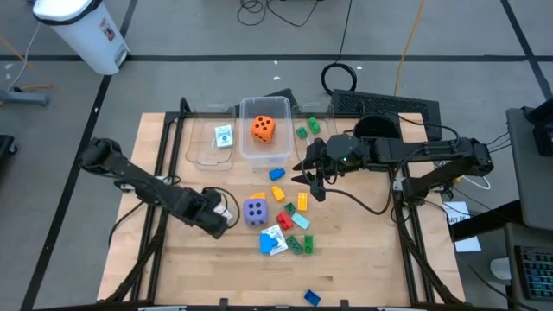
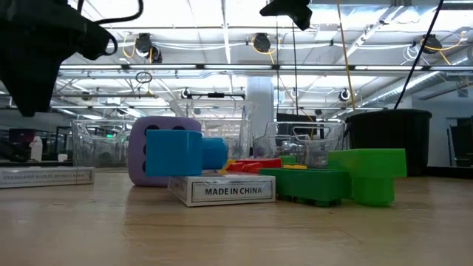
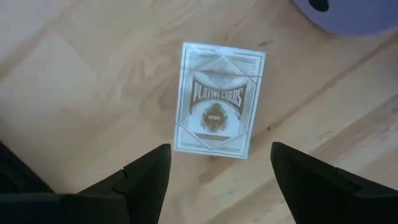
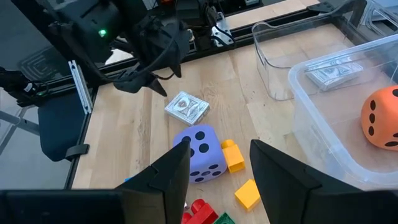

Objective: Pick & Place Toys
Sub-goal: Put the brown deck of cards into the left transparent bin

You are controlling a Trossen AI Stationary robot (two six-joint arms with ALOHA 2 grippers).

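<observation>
**A:** Where are you, and what's in hand?

**B:** My left gripper [image 3: 214, 171] hangs over the card pack [image 3: 217, 101] that lies flat on the table [image 1: 363, 259], just beside the purple die [image 1: 255, 211], on the side away from the brick pile. Fingers [image 3: 143, 174] spread wide, one to each side of the pack's near end, nothing between them yet. So I judge this to be the reach for the cards, before any grasp.

**A:** And the right?

**B:** My right gripper [image 4: 214, 165] hovers above the table on the other side of the purple die, towards the bins. Fingers parted about halfway, and they're empty too. Below it I see yellow bricks [image 4: 239, 174] next to the die.

**A:** What's already put away?

**B:** An orange die [image 1: 263, 129] sits in the middle bin [image 1: 246, 142]. Another card pack [image 1: 224, 136] lies in the bin [image 1: 199, 155] next to it, on my left arm's side. Apart from two green bricks in the right bin, the rest is loose: red, green and yellow bricks in a cluster just beyond the purple die, and a blue brick [image 1: 312, 297] well apart from it, near the table's front edge.

**A:** Next move?

**B:** Come straight down, keeping the pack centred between the fingers. It's thin and flat on the wood, so I expect the tips must reach the table before closing, or they'll skate over the top. The die is close; I'd mind not to nudge it.
</observation>
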